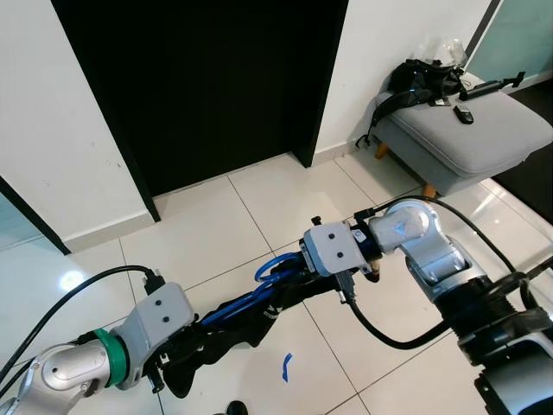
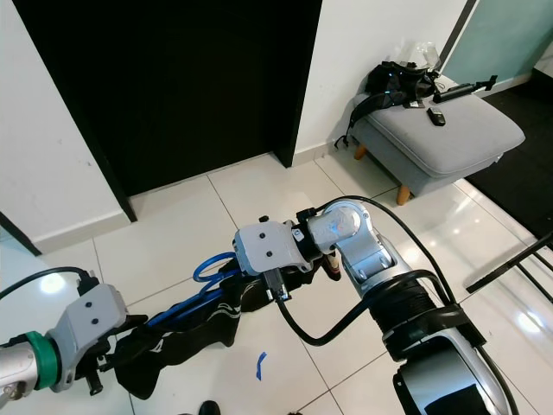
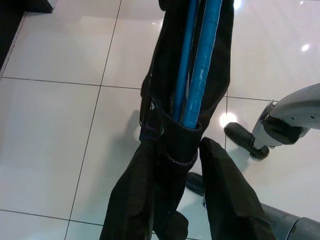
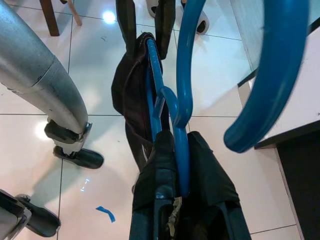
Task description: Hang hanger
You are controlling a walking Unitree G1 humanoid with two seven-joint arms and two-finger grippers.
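Between the arms, at six o'clock, a stiff, light hanger point(image 1: 259, 290) carries limp cloth point(image 1: 220, 333); left gripper point(image 3: 175, 165) is open around one end and right gripper point(image 4: 172, 165) clamps the other; hold the rigid frame.

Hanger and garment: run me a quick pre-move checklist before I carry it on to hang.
1. Right gripper shut on blue hanger near its hook: ok.
2. Left gripper shut on hanger's far end through the black garment: not ok, open.
3. Garment on hanger, off the floor: ok.
4. Hook free of cloth: ok.
5. Rail to hang on in sight: not ok.
6. Doorway ahead unobstructed: cannot tell, dark.
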